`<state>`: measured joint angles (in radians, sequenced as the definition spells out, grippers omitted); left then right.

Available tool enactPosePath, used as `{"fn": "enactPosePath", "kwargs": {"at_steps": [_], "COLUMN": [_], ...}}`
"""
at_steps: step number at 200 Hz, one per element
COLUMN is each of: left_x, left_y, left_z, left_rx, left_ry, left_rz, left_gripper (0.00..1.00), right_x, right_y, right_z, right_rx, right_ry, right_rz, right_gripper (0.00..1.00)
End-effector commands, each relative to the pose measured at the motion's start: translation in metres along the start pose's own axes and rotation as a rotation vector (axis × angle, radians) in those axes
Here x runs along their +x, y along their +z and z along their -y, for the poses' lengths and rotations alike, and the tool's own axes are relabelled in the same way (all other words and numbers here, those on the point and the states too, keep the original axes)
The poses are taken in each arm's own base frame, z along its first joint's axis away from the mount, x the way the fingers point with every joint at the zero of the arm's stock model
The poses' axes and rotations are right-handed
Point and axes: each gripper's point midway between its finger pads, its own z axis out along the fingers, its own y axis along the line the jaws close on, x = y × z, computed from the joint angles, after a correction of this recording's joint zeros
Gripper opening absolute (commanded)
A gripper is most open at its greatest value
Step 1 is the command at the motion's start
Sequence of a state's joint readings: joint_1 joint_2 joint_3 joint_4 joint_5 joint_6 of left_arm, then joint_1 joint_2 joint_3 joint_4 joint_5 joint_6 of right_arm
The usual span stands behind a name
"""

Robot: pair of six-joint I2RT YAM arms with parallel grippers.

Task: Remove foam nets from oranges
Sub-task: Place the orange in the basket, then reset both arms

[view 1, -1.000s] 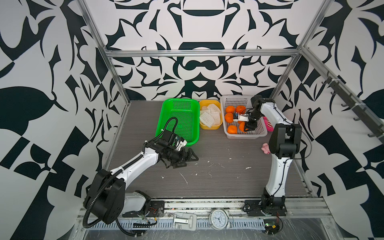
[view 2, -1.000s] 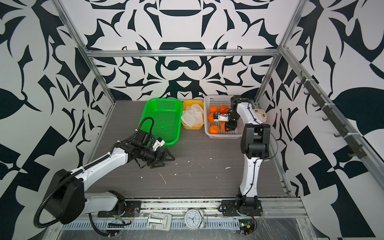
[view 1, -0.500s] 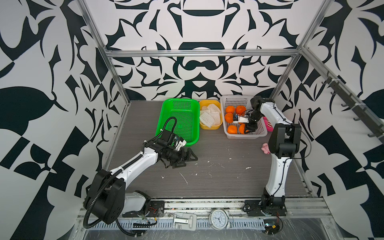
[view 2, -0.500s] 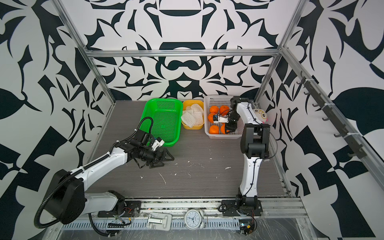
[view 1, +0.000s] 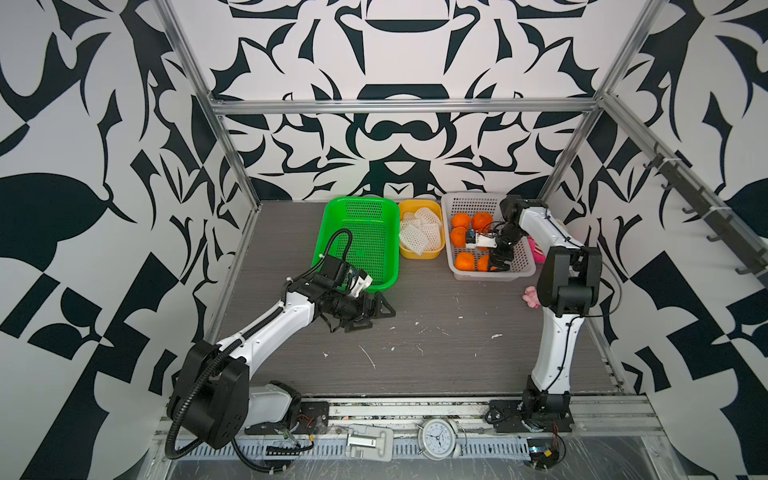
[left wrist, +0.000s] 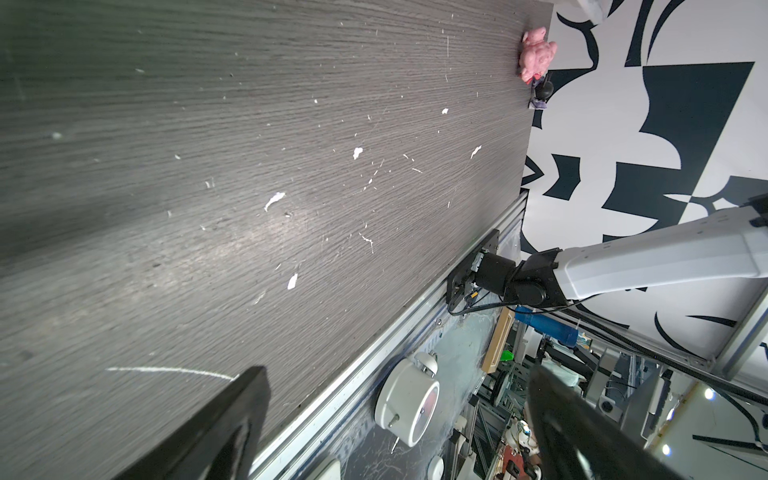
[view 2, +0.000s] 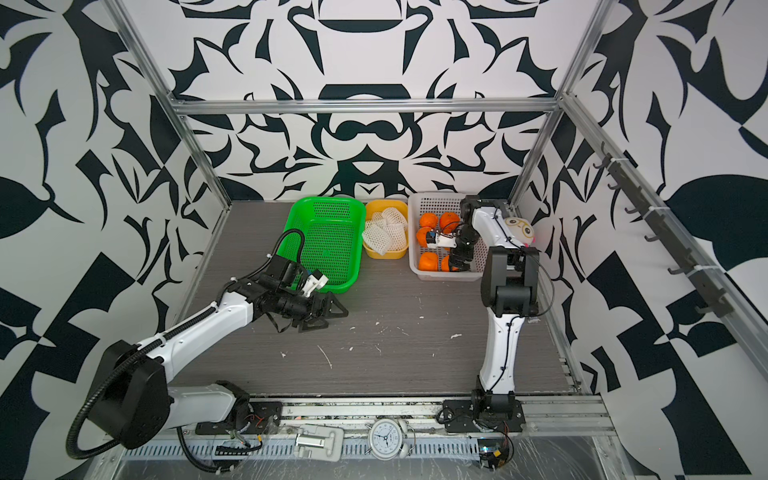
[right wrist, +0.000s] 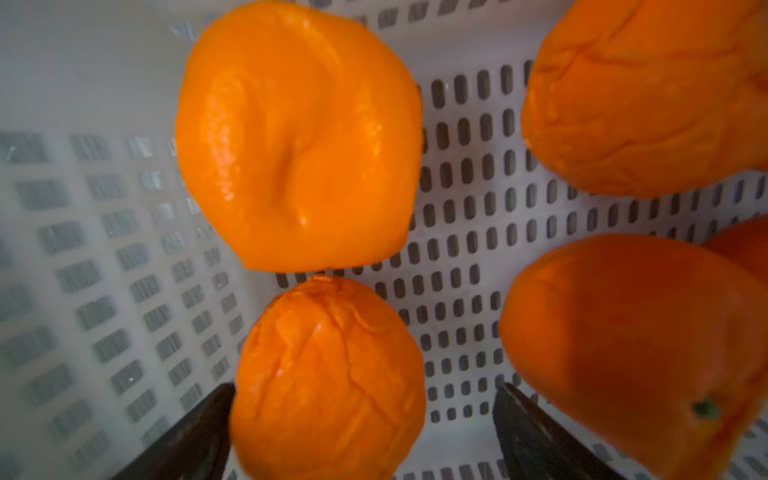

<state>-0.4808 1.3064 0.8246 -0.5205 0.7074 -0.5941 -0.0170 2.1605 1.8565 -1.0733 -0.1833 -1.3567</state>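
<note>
The right arm covers part of the white basket [view 1: 473,203] in the upper right of both top views. Only five oranges [view 1: 460,220] can be counted there, and one peeks out half hidden beside the right gripper [view 1: 497,266]. Whether a sixth sits under the arm cannot be told. In the right wrist view the oranges are cut off at the edges and a bit blurry. One wrinkled orange [right wrist: 328,382] sits between the black fingers [right wrist: 199,432]. The jaws stand apart: one finger is right at its skin, and the other has a gap.

The left gripper [view 1: 374,309] is low over the gray table [view 1: 436,353], left of the middle. Its jaws are wide apart with nothing between them.

The oranges are bare, shiny and bumpy, with dents and creases. The foam nets [view 1: 420,232] are soft white mesh with diamond holes. They are piled in the yellow tub [view 1: 417,254], between the white basket and the green basket [view 1: 353,200]. They are too jumbled to count. Both baskets are hard plastic full of little slots. Small white scraps [view 1: 368,356] dot the wood-grain table.
</note>
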Motion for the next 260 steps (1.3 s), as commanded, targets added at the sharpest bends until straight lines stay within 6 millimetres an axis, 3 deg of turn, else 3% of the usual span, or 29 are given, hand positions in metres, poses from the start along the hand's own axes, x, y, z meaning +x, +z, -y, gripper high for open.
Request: {"fn": "enactPosePath", "kwargs": {"at_steps": [1, 34, 66, 90, 109, 127, 148, 169, 193, 220, 242, 260], "left_x": [0.000, -0.003, -0.008, -0.014, -0.026, -0.044, -0.070, -0.087, -0.099, -0.117, -0.124, -0.129], "left_y": [-0.009, -0.013, -0.024, -0.038, -0.059, -0.095, -0.124, -0.135, -0.131, -0.142, -0.137, -0.137], "left_z": [0.008, 0.006, 0.000, -0.018, -0.045, -0.060, -0.068, -0.091, -0.110, -0.138, -0.137, -0.143], "left_rx": [0.006, -0.006, -0.037, -0.144, -0.345, -0.559, -0.718, -0.856, -0.838, -0.707, -0.669, -0.688], "left_ry": [0.020, 0.024, 0.043, 0.076, 0.127, 0.231, 0.419, 0.564, 0.687, 0.523, 0.532, 0.531], "left_rz": [0.008, 0.021, 0.078, 0.162, 0.283, 0.424, 0.617, 0.793, 0.913, 0.974, 0.992, 1.008], "left_gripper": [0.99, 0.99, 0.99, 0.99, 0.99, 0.99, 1.00, 0.99, 1.00, 0.95, 0.94, 0.95], "right_x": [-0.012, -0.016, -0.023, -0.022, -0.025, -0.025, -0.026, -0.006, -0.002, -0.007, -0.013, -0.003], "right_y": [-0.025, -0.047, -0.090, -0.128, -0.139, -0.125, -0.083, -0.057, -0.039, -0.045, -0.038, -0.031], "right_z": [-0.004, 0.001, 0.014, 0.033, 0.008, -0.025, -0.081, -0.101, -0.103, -0.090, -0.086, -0.081], "right_rx": [0.039, 0.110, 0.284, 0.601, 0.758, 0.830, 0.877, 0.942, 0.958, 1.022, 0.995, 1.017], "right_ry": [-0.005, -0.009, 0.052, 0.304, 0.556, 0.727, 0.768, 0.852, 0.862, 0.849, 0.847, 0.892], "right_rz": [0.042, 0.052, 0.077, 0.169, 0.355, 0.566, 0.673, 0.656, 0.688, 0.767, 0.803, 0.816], "right_gripper": [1.00, 1.00, 1.00, 0.98, 0.97, 1.00, 1.00, 0.98, 0.99, 1.00, 1.00, 0.98]}}
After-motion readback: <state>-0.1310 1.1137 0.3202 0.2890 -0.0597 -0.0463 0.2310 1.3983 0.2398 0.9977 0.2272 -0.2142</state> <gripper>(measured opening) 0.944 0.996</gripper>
